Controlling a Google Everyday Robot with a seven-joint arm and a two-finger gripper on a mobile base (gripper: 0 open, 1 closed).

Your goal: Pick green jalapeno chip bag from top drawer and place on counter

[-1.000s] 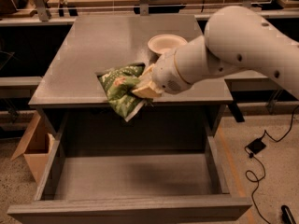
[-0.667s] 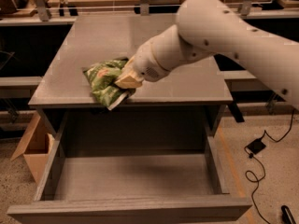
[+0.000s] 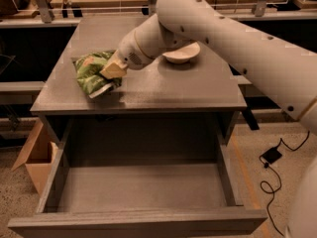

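The green jalapeno chip bag (image 3: 91, 72) hangs just above the left part of the grey counter (image 3: 173, 90), held at its right side by my gripper (image 3: 112, 71). The gripper is shut on the bag, with a tan finger (image 3: 114, 69) pressed against it. My white arm reaches in from the upper right over the counter. The top drawer (image 3: 141, 187) is pulled fully out below the counter's front edge, and its grey floor is bare.
A white bowl (image 3: 182, 52) sits on the counter behind my arm. A brown cardboard box (image 3: 35, 155) stands on the floor left of the drawer. A black cable and plug (image 3: 271, 157) lie on the floor at right. Benches run along the back.
My arm has carried the bag leftward and back from the counter's front edge, and it is now held above the counter's left part. The white bowl is back in sight.
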